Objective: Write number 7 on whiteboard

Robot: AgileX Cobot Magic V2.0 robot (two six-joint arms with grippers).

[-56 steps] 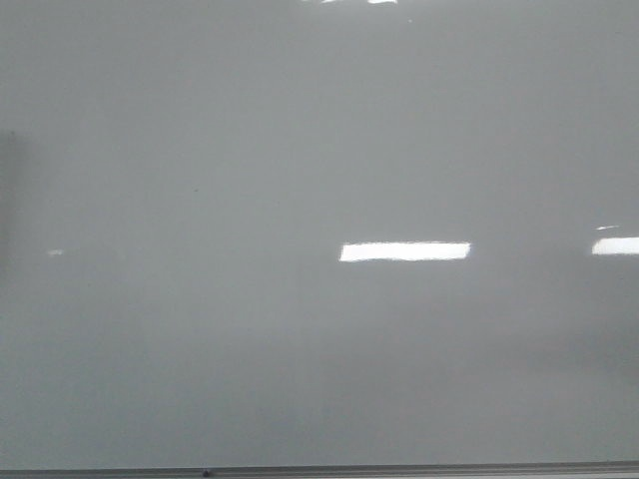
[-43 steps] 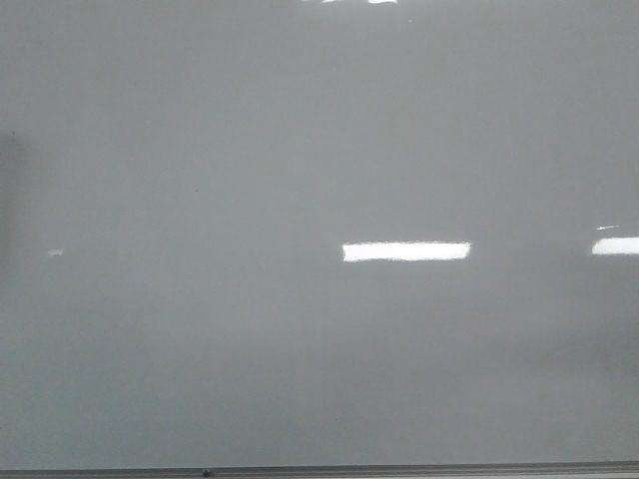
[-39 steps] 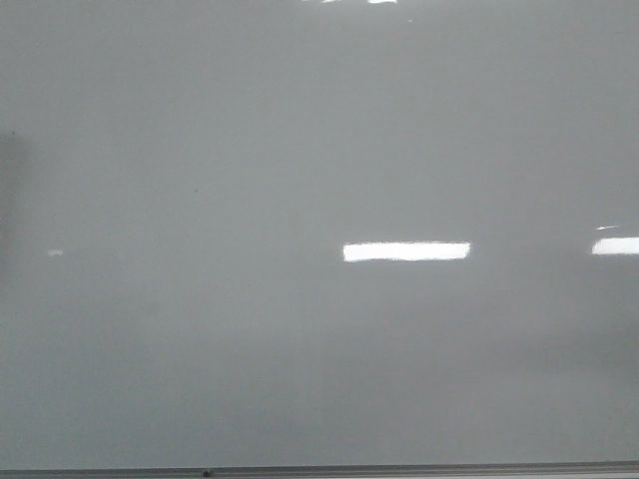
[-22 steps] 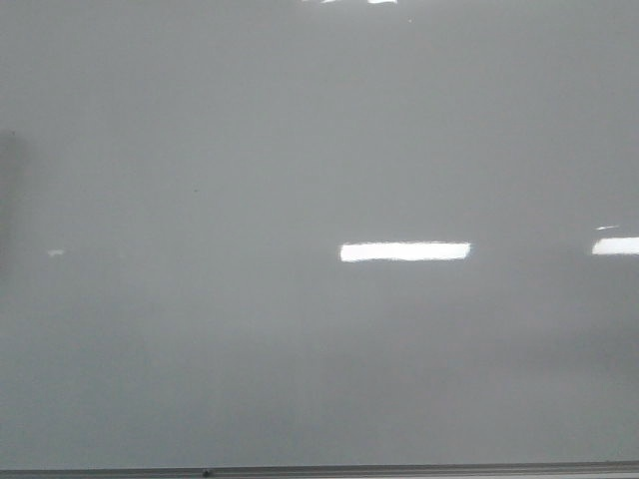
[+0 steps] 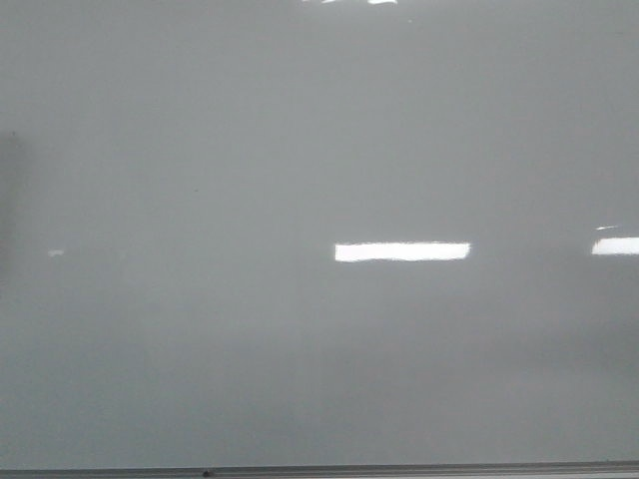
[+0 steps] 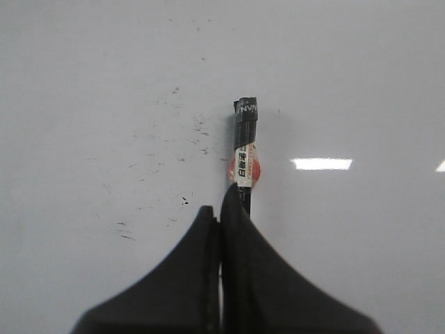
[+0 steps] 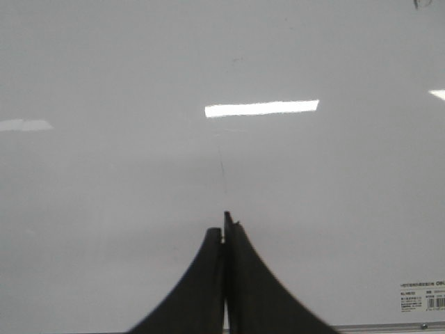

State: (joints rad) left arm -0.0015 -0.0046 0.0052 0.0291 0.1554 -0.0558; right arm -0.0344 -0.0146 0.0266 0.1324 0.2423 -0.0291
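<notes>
The whiteboard (image 5: 300, 150) fills the front view, glossy pale grey and bare; no number 7 shows on it. Neither gripper shows in the front view. In the left wrist view my left gripper (image 6: 220, 209) is shut and empty; beyond its fingertips is a black marker (image 6: 245, 139) with a white label, over a red patch. The marker points away from the fingers against the whiteboard (image 6: 361, 83). In the right wrist view my right gripper (image 7: 224, 226) is shut and empty over the whiteboard (image 7: 104, 195). A faint thin line (image 7: 222, 170) runs on the board just beyond its fingertips.
The board's thin grey frame edge (image 5: 399, 469) runs along the bottom of the front view and also shows in the right wrist view (image 7: 389, 327). Small black ink specks (image 6: 184, 149) dot the board beside the marker. A printed label (image 7: 421, 292) sits near the frame.
</notes>
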